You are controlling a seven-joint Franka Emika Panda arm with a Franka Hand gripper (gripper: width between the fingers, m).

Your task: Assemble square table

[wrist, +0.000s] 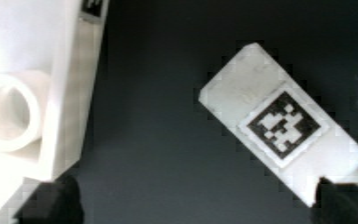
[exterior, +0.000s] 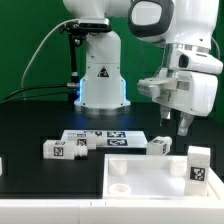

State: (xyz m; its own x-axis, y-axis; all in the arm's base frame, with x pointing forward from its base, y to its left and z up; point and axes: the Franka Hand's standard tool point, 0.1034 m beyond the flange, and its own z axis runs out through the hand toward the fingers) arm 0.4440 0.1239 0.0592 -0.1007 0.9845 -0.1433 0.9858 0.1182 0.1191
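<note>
Hand [exterior: 177, 124] of the single arm, fingers [wrist: 345, 195] spread wide with nothing between them, hovering above the worktop [exterior: 30, 125]. Nearest table leg [exterior: 158, 145] lies flat below the hand, slightly toward the exterior view's left, just beside the far edge of the square tabletop [exterior: 150, 180]. Wrist view: the leg's tagged face is up and its long axis runs obliquely to the line joining the two fingers, with a tabletop corner hole [wrist: 7, 100] to one side. Judged next need: a wrist turn so the fingers close across the leg's short width. A second leg [exterior: 60, 148] lies well apart; a third leg [exterior: 198, 165] stands upright in the tabletop's near right corner.
</note>
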